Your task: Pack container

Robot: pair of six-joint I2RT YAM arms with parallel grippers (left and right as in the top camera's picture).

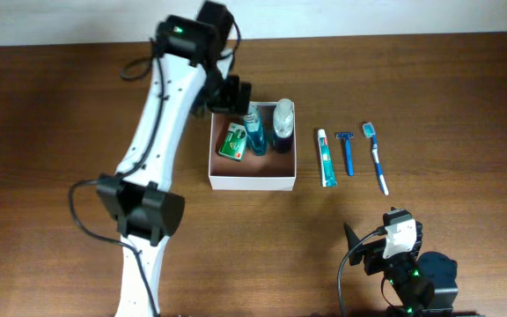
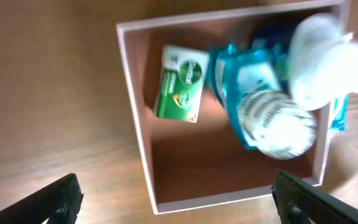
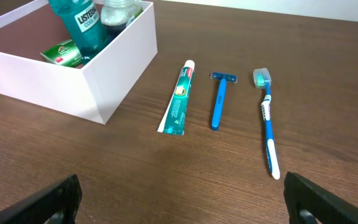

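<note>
Your table (image 1: 51, 132) carries the container (image 1: 252, 182) at its middle, with a teal bottle (image 1: 255, 132), a second bottle (image 1: 282, 123) and a green packet (image 2: 180, 83) inside. Your left claw (image 2: 179, 204) hangs over its far left corner, spread wide, empty. Your right claw (image 3: 188, 202), equally wide and empty, sits well apart, facing the toothpaste (image 3: 179, 99), razor (image 3: 218, 102) and toothbrush (image 3: 267, 121).

Matt white cardboard container (image 1: 252, 182); dark wood-grain table (image 1: 60, 114), slight sheen; glossy plastic razor (image 3: 219, 99).
</note>
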